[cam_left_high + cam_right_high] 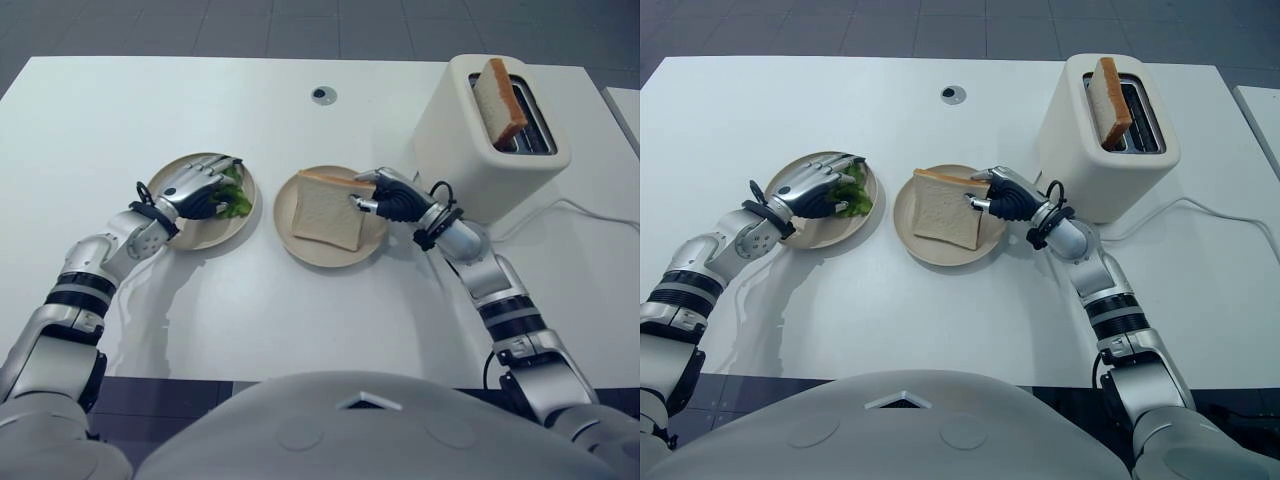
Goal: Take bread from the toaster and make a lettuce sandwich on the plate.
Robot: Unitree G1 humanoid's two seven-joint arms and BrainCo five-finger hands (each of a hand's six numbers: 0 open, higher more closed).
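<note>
A bread slice (325, 210) lies on the middle plate (330, 257), just above the centre of the frame. Its far edge is tipped up a little, so the crust shows. The right hand (392, 197) comes in from the right, its fingers closed on the slice's upper right corner. To the upper right, close behind that hand, stands the pale toaster (470, 160). The second slice (498, 100) sticks up out of one of its slots, leaning slightly. A light cable (590, 210) runs from the toaster's base towards the right edge of the frame. Left of centre, just beside the middle plate but not touching it, sits the left plate (205, 235) with the lettuce (237, 195) on its right-hand part. The left hand (192, 188) lies across this plate with its fingers open over the green leaves, not gripping them. Both plates and the toaster rest on the white worktop (150, 110), which has a small round grommet (323, 95) near its far edge, top centre.
</note>
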